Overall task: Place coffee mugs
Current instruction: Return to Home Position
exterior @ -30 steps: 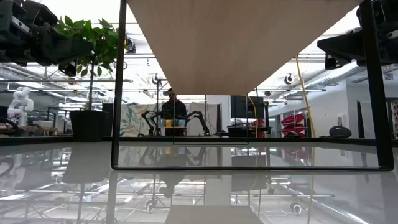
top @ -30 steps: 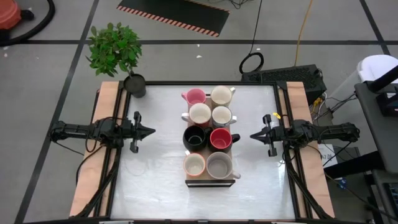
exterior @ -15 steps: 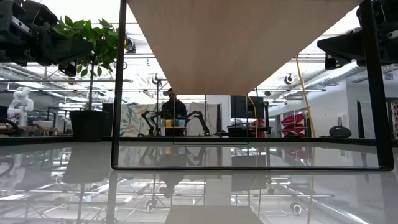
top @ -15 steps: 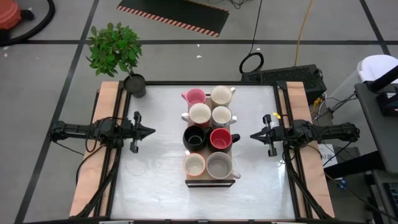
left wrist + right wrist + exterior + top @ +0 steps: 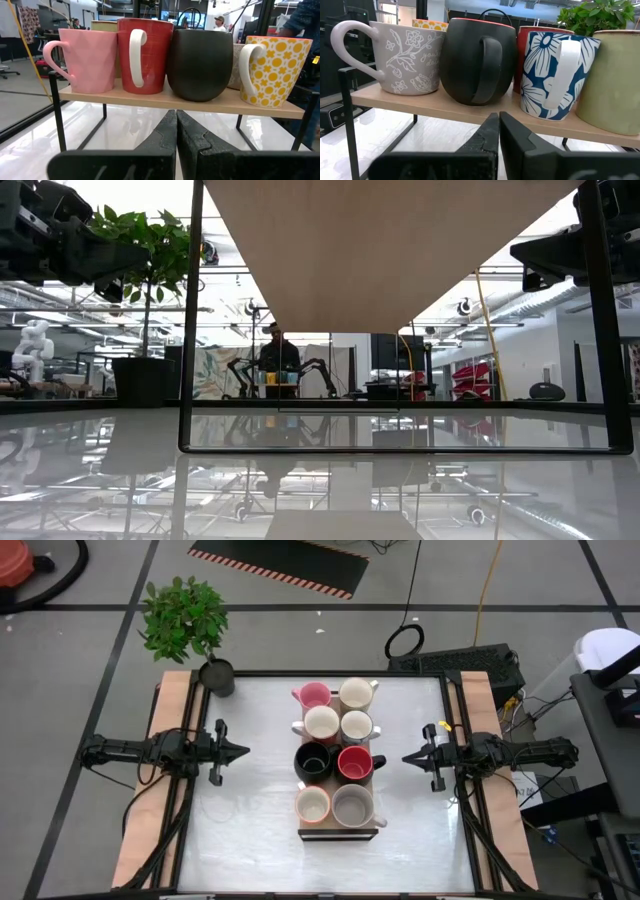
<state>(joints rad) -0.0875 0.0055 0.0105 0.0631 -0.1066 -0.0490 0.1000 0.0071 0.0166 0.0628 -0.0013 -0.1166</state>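
Room for moving is widest on the white table (image 5: 250, 840): bare strips run down both sides of the shelf (image 5: 338, 833), out to the wooden side rails. The shelf stands mid-table, its long axis running from far edge to near edge. The low view shows only the underside of its board and its black legs, with open space beneath. A plant pot (image 5: 217, 677) sits at the far left corner. The left gripper (image 5: 245, 751) and right gripper (image 5: 405, 757) hover on either side of the shelf, clear of it, each aimed at a long flank with its fingers pressed together.

All eight coffee mugs (image 5: 321, 724) stand upright on the shelf in two rows of four, handles mostly turned outward. From above only rims and insides show. The left wrist view gives the outsides of one row: pink mug (image 5: 87, 60), red mug (image 5: 145, 56), black mug (image 5: 202, 64), yellow-dotted mug (image 5: 272, 70). The right wrist view gives the other row: grey flowered mug (image 5: 405, 57), red-lined dark mug (image 5: 477, 60), blue-flowered mug (image 5: 540, 85), olive-green mug (image 5: 620, 80).
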